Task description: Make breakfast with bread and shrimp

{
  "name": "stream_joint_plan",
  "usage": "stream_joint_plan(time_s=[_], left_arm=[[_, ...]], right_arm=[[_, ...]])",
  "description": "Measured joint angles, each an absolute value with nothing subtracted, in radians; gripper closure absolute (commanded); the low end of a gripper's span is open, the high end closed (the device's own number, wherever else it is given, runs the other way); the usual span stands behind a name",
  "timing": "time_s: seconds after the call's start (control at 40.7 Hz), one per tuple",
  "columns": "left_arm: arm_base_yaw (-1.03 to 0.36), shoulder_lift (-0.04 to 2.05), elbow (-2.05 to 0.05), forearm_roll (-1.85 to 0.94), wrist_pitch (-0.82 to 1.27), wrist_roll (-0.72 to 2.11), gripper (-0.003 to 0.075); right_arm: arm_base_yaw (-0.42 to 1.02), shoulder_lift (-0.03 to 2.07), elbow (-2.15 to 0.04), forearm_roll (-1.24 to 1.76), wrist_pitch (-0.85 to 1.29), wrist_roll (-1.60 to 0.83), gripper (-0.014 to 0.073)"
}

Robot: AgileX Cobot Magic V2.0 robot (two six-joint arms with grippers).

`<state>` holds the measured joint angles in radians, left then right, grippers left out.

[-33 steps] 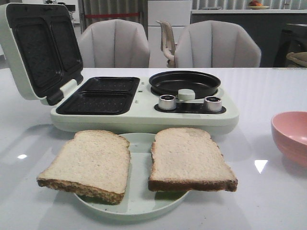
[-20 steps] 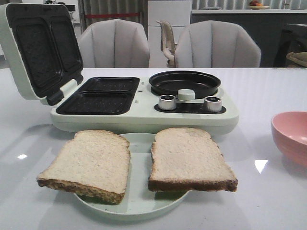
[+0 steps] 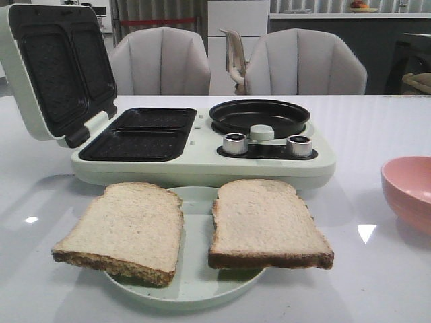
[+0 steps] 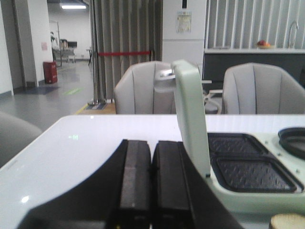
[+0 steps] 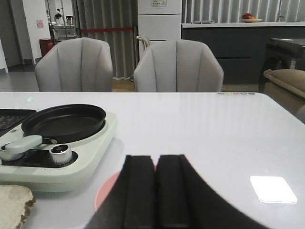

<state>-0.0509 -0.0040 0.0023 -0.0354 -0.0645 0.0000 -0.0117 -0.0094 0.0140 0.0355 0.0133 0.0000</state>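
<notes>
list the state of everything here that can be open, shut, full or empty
sandwich maker lid: open, standing upright
grill wells: empty
round pan: empty
left bread slice: flat on the plate, overhanging the rim
right bread slice: flat on the plate
pink bowl: inside hidden
left gripper: partly open, holding nothing
right gripper: partly open, holding nothing

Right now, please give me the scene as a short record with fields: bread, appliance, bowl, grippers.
bread: two slices, left slice and right slice, side by side on a pale green plate
appliance: breakfast maker, lid raised, sandwich plates bare, round pan bare
bowl: pink bowl to the right; contents not visible
grippers: left gripper partly open; right gripper partly open; both hold nothing
</notes>
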Motion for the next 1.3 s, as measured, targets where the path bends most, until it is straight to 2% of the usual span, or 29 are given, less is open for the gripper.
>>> stream_joint_plan(time_s=[0.148,0.295,0.59,0.86,1.106,1.205,1.254,1.303], left_arm=[[-0.051,-0.004,-0.049,-0.046,-0.066,0.000,0.0608],[-0.051,0.010,-0.229,-0.044,0.000,0.000,0.0608],[-0.051,0.228,-0.585,0.000,0.293,0.000,0.0608],[-0.051,0.419,-0.645,0.000,0.500,0.000,0.0608],[-0.051,0.518,-0.636,0.000,0.541,0.000,0.0608],[-0.051,0.543,-0.636,0.000,0.541,0.000,0.0604],[-0.051,0.557,-0.636,0.000,0.541,0.000,0.0585],[-0.051,0.567,-0.636,0.000,0.541,0.000,0.0532]], right_arm=[[-0.012,-0.009,-0.115,0.035,0.098,0.000,0.0559],[-0.012,0.008,-0.291,0.035,0.211,0.000,0.0559],[-0.012,0.273,-0.622,0.035,0.441,0.000,0.0559],[-0.012,0.488,-0.649,0.035,0.534,0.000,0.0559],[-0.012,0.643,-0.649,0.035,0.586,0.000,0.0553],[-0.012,0.695,-0.649,0.035,0.592,0.000,0.0466],[-0.012,0.716,-0.649,0.035,0.592,0.000,0.0384],[-0.012,0.734,-0.649,0.035,0.592,0.000,0.0290]])
